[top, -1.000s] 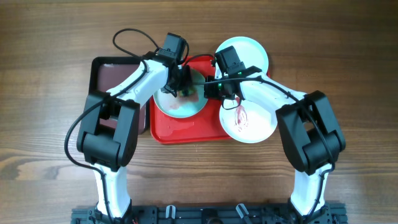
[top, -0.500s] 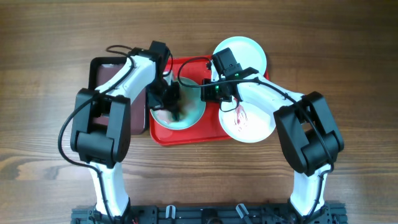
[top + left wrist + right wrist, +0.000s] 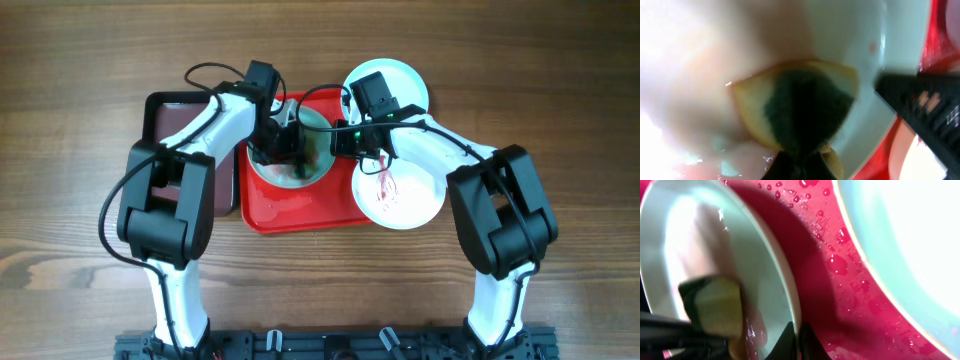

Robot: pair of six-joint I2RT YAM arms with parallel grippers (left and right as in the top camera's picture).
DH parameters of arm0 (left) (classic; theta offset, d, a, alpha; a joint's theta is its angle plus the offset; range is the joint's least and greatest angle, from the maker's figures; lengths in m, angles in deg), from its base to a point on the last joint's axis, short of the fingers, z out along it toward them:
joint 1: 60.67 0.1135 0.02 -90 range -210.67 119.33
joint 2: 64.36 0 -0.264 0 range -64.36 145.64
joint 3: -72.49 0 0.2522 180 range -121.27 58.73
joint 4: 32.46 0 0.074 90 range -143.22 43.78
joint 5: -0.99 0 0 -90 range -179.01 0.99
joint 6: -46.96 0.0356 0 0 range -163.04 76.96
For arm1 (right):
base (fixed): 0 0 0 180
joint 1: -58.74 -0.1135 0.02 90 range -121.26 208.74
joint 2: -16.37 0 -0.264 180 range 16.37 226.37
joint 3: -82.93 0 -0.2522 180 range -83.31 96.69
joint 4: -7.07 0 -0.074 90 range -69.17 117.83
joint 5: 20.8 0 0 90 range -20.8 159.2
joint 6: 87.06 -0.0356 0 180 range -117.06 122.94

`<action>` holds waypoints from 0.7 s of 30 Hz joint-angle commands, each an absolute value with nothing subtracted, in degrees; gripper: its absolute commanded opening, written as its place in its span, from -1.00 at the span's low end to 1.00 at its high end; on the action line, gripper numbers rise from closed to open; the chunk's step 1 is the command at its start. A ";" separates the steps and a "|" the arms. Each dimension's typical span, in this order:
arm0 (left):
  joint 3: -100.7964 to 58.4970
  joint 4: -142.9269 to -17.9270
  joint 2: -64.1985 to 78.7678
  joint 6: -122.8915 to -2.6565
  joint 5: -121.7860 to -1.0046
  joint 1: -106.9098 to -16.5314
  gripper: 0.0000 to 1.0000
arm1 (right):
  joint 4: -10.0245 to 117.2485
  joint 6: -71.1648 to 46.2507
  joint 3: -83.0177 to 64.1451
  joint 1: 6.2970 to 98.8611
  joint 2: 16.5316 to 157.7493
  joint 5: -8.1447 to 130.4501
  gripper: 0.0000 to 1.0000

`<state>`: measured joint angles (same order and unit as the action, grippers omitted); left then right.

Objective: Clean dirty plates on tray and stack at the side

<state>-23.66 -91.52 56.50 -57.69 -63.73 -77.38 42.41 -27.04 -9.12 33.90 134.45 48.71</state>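
Observation:
A pale mint-blue plate (image 3: 296, 172) sits tilted on the red tray (image 3: 300, 212), with a reddish film on its face (image 3: 700, 60). My left gripper (image 3: 283, 146) is shut on a yellow sponge with a green scrub face (image 3: 800, 105) and presses it on the plate. My right gripper (image 3: 338, 140) is shut on the plate's right rim (image 3: 795, 340); the sponge (image 3: 715, 305) shows beyond. A white plate (image 3: 400, 195) with a red sauce smear lies at the tray's right edge. A clean pale plate (image 3: 395, 85) lies behind it.
A dark brown-black tray (image 3: 175, 120) lies left of the red tray, under my left arm. Water drops and wet smears dot the red tray floor (image 3: 840, 280). Cables loop over both arms. Bare wooden table lies all around.
My left gripper swept the sponge down-left across the plate, then back up and right. My right gripper kept hold of the rim and barely moved.

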 commanded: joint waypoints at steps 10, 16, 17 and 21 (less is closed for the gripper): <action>-23.36 -103.58 57.46 -91.61 -109.92 -77.71 -0.92 | 42.48 -27.17 -8.97 33.01 136.05 47.26 -0.91; -23.36 -107.96 57.46 -83.18 -102.51 -79.50 -0.92 | 42.48 -27.19 -8.97 33.01 136.05 47.24 -0.91; -23.36 -107.74 57.46 -79.61 -98.55 -79.96 -0.92 | 42.48 -27.19 -8.97 33.01 136.05 47.24 -0.91; -23.36 -103.32 57.46 -66.50 -82.14 -81.82 -0.92 | 42.52 -27.17 -8.97 33.01 136.05 47.22 -0.92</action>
